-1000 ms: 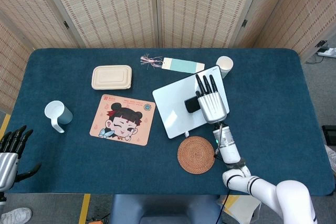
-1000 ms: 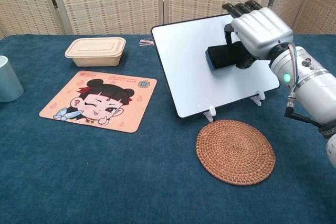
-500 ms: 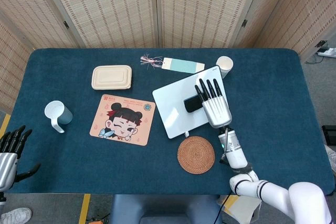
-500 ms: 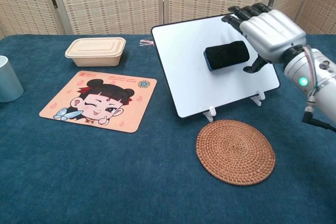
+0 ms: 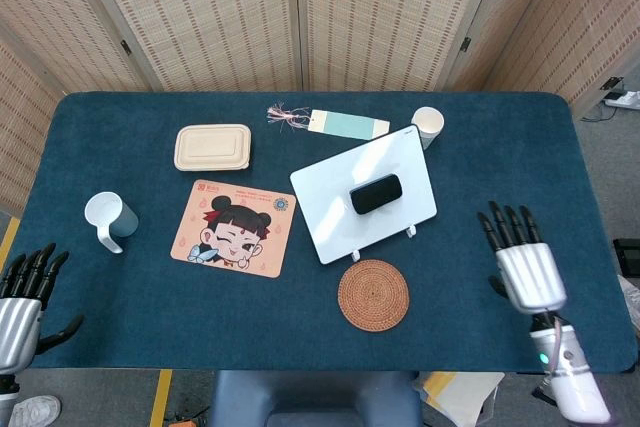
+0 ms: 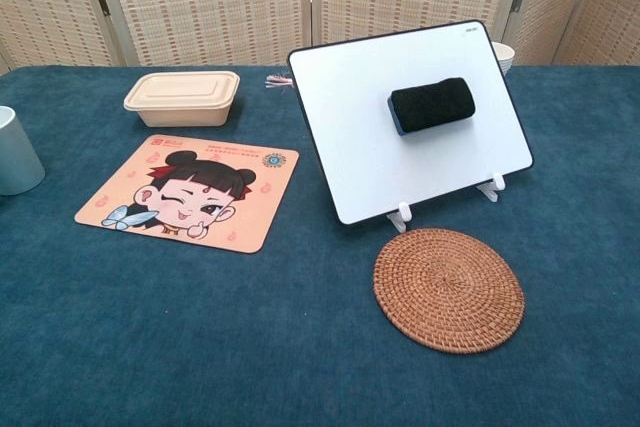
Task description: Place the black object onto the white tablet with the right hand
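Black and felt-like, the black object [image 6: 431,106] clings to the sloped white tablet [image 6: 360,147], likely light, soft, best pinched across its short sides, while the right hand [image 5: 524,265] hangs apart, fingers spread, empty

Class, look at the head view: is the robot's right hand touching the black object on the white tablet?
No. The right hand hovers open over the blue tablecloth, well apart from the black object resting on the white tablet.

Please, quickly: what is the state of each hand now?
Left hand: open, holds nothing.
Right hand: open, holds nothing; the black object lies on the tablet.
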`<state>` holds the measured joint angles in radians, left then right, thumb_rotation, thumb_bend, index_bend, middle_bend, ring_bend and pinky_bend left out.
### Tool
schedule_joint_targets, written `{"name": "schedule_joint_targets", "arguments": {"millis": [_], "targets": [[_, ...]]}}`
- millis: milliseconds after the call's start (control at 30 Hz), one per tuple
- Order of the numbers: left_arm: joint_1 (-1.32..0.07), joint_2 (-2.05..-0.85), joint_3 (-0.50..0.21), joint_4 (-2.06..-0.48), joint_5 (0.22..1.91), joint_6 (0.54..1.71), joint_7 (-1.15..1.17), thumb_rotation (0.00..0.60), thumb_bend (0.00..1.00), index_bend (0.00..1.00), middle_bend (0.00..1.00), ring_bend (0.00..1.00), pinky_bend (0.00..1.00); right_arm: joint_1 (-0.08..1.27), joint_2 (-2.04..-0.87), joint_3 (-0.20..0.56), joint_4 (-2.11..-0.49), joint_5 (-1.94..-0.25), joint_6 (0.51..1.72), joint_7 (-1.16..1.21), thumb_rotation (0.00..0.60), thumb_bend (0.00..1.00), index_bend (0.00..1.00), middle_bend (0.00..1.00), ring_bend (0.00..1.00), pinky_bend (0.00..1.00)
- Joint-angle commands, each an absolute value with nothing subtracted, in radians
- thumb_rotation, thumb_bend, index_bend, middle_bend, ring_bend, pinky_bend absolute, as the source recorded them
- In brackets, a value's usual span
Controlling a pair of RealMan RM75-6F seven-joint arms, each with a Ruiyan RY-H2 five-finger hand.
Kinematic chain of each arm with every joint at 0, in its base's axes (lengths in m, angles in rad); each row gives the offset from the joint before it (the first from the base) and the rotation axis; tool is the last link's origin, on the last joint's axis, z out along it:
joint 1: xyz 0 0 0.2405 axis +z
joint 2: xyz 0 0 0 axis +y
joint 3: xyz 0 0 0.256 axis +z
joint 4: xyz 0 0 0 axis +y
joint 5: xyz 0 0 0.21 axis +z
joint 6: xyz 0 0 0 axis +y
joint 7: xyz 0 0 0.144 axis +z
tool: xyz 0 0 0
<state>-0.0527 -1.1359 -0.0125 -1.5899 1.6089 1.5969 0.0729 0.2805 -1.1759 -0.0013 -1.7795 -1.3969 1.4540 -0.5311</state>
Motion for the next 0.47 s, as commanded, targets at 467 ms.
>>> {"name": "schedule_joint_targets", "arguments": {"millis": [467], "targets": [[-0.056,-1.142,-0.015,-1.588,1.6,1.578,0.089,0.6,0.24,0.0,0.03,0.01,0.0,0.122,-1.15,-0.055,-1.603,-1.475,1.534,-0.195,0.6,0.19,0.0,0.0,0.0,0.0]]}}
